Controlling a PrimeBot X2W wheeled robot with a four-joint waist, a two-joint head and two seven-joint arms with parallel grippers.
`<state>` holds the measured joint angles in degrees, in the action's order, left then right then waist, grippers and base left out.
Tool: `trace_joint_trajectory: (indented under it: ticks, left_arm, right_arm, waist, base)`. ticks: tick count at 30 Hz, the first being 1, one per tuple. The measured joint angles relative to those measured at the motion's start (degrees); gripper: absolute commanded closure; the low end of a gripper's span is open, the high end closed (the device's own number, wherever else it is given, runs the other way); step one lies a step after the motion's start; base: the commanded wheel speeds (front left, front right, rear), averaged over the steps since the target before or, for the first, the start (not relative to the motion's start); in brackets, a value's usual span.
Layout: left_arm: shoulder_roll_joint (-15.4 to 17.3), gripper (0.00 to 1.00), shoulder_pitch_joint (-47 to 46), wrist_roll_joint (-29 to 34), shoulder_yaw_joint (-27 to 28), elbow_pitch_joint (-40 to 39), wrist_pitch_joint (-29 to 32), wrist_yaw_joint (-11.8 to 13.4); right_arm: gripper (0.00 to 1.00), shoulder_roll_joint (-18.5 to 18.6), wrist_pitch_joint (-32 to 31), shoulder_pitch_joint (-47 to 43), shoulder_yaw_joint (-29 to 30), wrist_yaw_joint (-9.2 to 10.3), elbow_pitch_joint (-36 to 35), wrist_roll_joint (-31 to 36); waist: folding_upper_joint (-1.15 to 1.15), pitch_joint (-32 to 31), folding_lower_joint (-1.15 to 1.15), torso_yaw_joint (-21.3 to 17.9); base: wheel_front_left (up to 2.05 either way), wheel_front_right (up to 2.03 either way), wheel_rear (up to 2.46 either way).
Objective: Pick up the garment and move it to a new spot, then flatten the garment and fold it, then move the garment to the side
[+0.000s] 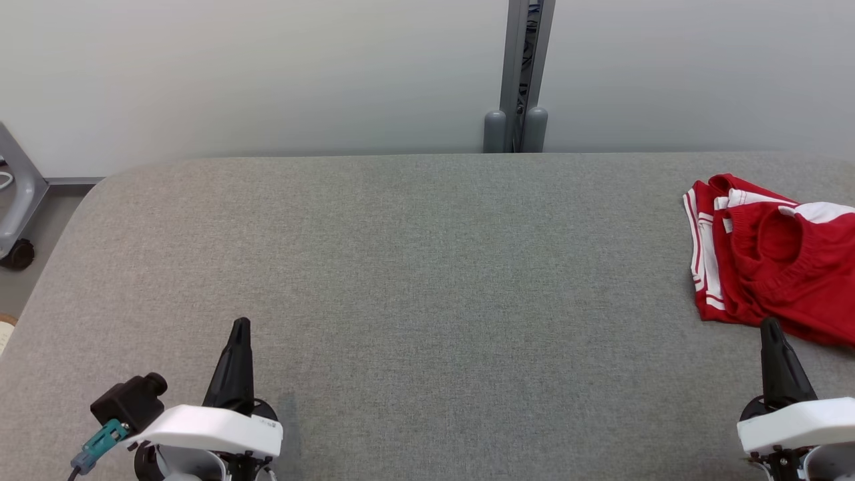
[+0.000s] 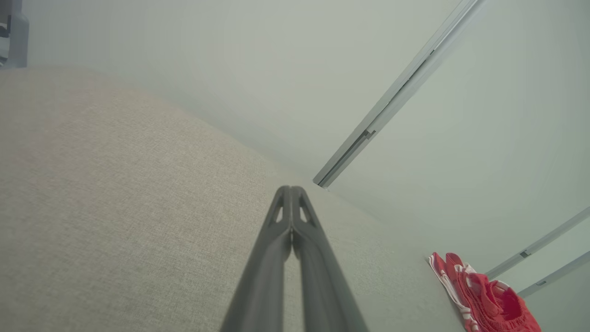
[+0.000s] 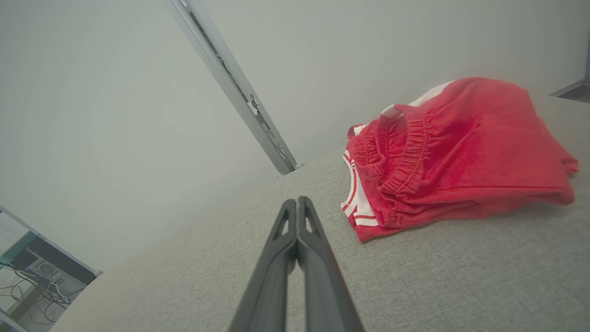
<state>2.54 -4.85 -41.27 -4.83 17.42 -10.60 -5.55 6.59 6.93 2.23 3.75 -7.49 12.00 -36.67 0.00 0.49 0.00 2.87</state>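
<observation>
One red garment (image 1: 775, 267), a pair of shorts with white side stripes and a gathered waistband, lies loosely folded on the grey cloth-covered table (image 1: 414, 267) at about 3 o'clock in the head view, running off that view's right edge. Its striped side faces 9 o'clock and the waistband gapes open on top. Just below it, at about 5 o'clock, the right gripper (image 1: 770, 325) points toward 12 o'clock, its tip close to the garment's near hem. In the right wrist view its fingers (image 3: 318, 263) are pressed together on nothing, and the garment lies apart from them toward 2 o'clock. The left gripper (image 1: 240, 326) sits at about 7 o'clock, well apart from the garment, over bare table. Its fingers (image 2: 272, 249) are likewise together and empty. A black connector (image 1: 130, 401) with a teal plug sits beside its wrist. Beyond the table's far edge stands a pale wall (image 1: 267, 67), with a grey post (image 1: 521, 73) at 12 o'clock and a grey wheeled stand (image 1: 17, 200) at 9 o'clock.
</observation>
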Motion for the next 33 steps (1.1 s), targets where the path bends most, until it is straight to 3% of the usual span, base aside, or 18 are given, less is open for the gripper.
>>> trace_joint_trajectory:
  ticks: [33]
  left_arm:
    - [0.05,1.0,-6.33,-22.8,0.13,4.01,4.12,-0.7]
  right_arm:
    - [1.0,-1.25,-8.87,5.72,6.45,0.0,4.85,-22.32]
  waist:
    - [0.0,-0.03,0.0,-0.94]
  base:
    - [0.0,0.0,0.0]
